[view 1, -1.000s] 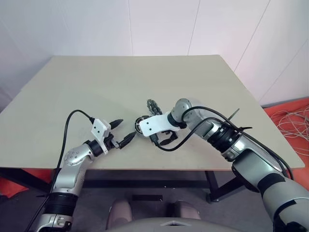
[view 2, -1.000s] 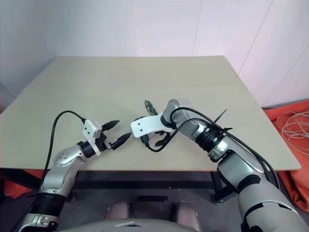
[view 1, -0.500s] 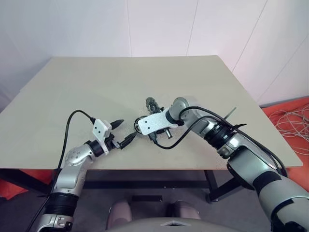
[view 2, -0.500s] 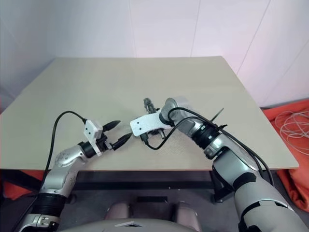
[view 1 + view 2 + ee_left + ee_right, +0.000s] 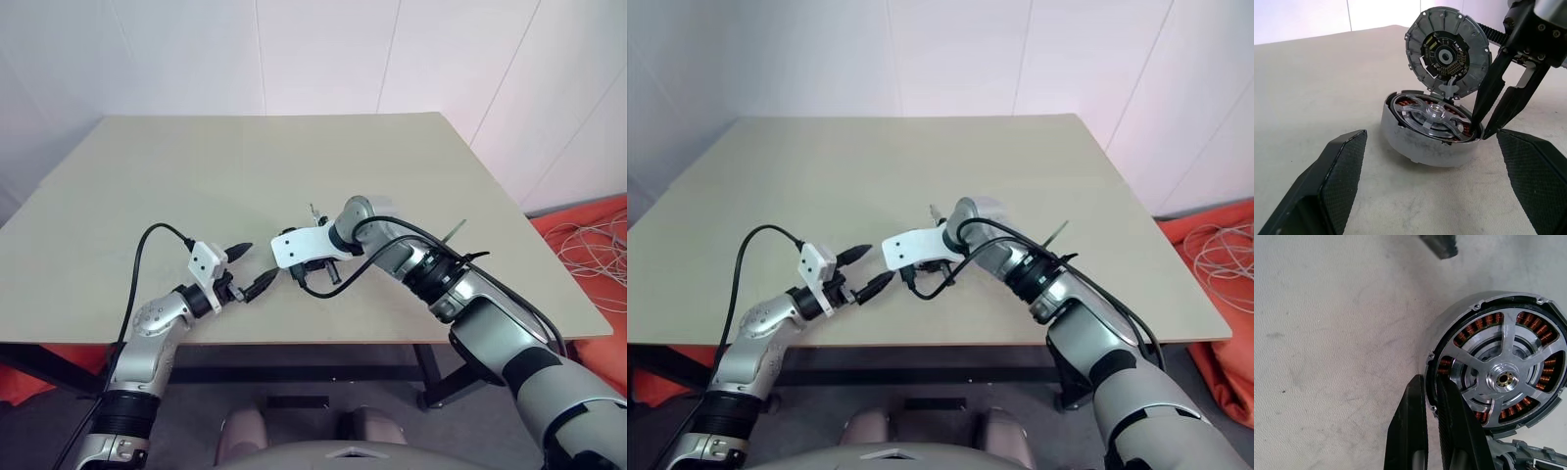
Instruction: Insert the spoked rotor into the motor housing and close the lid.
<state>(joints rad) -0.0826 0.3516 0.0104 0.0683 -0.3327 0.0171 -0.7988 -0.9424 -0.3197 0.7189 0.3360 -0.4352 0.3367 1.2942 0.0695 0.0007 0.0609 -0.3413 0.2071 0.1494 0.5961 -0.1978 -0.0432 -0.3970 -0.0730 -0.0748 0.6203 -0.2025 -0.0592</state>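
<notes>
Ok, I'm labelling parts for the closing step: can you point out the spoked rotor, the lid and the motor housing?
spoked rotor (image 5: 1504, 378): right wrist view, central hub.
lid (image 5: 1446, 55): left wrist view, inner face.
motor housing (image 5: 1418, 147): left wrist view, pale outer wall.

The rotor (image 5: 1432, 115) sits in the housing (image 5: 1420, 147) on the counter (image 5: 1327, 88); the lid (image 5: 1447, 54) stands behind it, beside the right fingers (image 5: 1493, 93).

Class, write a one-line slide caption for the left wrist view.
Spoked rotor seated in the motor housing, lid standing open behind it, right gripper closed at the rim.
</notes>
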